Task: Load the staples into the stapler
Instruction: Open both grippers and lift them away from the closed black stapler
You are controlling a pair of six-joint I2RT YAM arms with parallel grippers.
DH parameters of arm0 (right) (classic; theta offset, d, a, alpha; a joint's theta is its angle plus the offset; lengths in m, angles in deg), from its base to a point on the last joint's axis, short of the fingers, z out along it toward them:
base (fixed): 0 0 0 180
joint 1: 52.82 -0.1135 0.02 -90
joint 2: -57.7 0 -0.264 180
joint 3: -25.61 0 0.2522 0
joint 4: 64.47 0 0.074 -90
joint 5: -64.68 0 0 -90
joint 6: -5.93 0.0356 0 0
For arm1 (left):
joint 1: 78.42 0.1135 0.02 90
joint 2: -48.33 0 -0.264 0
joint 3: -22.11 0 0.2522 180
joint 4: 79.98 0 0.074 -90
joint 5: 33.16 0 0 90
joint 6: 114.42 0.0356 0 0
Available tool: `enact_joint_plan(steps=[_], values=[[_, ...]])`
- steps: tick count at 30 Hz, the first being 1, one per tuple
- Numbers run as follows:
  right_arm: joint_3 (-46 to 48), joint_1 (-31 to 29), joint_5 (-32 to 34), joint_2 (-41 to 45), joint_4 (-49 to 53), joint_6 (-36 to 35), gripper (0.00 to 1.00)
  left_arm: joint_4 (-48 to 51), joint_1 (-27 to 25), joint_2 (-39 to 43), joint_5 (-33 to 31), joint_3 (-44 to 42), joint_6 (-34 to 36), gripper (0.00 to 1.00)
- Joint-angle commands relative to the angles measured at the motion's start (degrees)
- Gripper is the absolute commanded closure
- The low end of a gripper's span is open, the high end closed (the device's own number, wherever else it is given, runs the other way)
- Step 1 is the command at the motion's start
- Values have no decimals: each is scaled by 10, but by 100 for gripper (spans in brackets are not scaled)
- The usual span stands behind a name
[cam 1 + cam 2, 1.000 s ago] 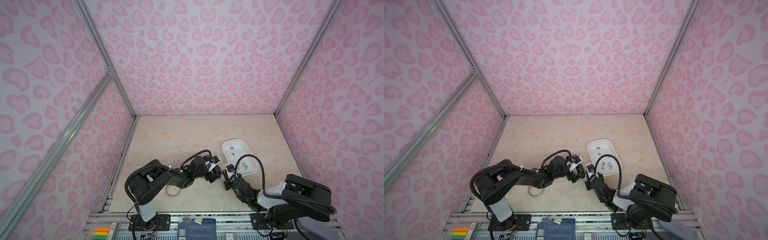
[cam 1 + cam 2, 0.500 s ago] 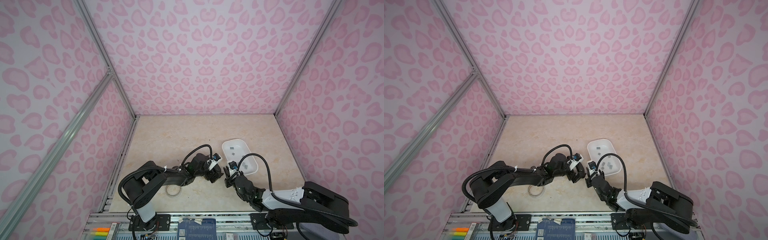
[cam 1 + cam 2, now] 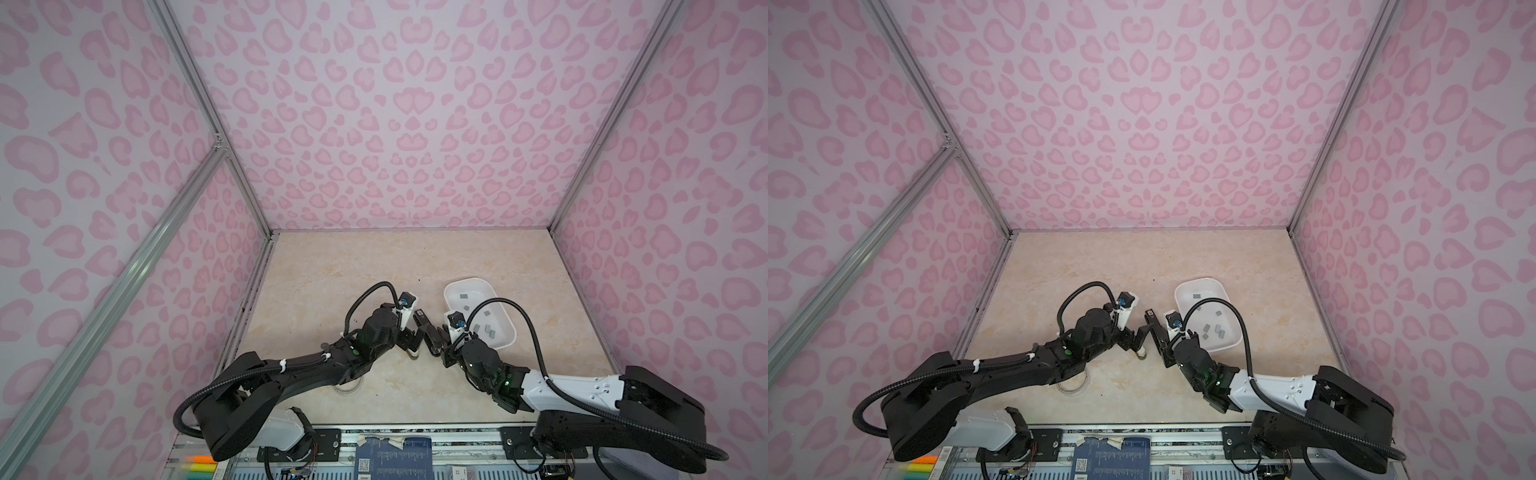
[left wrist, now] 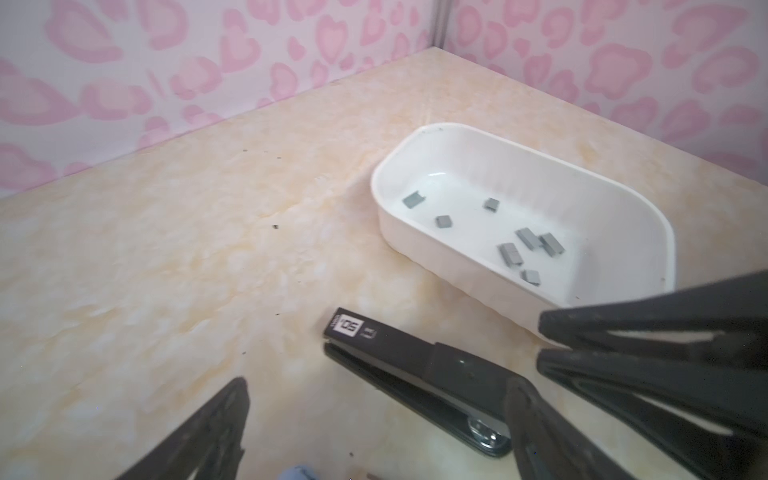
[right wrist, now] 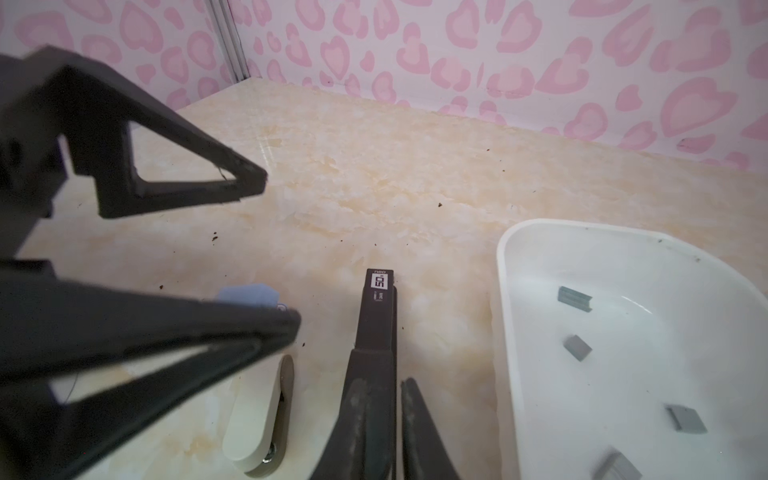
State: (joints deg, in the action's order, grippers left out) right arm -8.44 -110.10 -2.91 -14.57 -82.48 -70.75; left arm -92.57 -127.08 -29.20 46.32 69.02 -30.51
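The right gripper (image 5: pixel 385 384) is nearly closed near the rear half of the black stapler (image 5: pixel 376 316), without gripping it. The stapler's labelled front end points away from the gripper. Its body runs alongside the long wall of the white tray (image 4: pixel 436 262), just beside that wall and not touching it. The stapler's base rests on the table (image 3: pixel 374 270).

The left gripper (image 5: pixel 280 253) has its jaws spread wide and holds nothing. Its fingertips stop near the black stapler on the side away from the tray.

Under the left gripper, a white stapler (image 5: pixel 257 424) lies on the table, farther from the tray than the black one.

The staples (image 4: pixel 510 254) lie loose on the tray floor. We count seven short grey strips in the left wrist view.
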Motion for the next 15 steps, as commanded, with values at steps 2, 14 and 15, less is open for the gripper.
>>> enact_joint_plan(steps=[2,14,15], values=[[-10,-1,1,-42,13,17,84,-3,18,51,-82,-26,-45,4],[23,-2,3,-159,-92,60,87,0,66,104,-57,-59,-88,4],[25,-3,4,-162,-96,61,87,1,68,105,-56,-58,-88,4]])
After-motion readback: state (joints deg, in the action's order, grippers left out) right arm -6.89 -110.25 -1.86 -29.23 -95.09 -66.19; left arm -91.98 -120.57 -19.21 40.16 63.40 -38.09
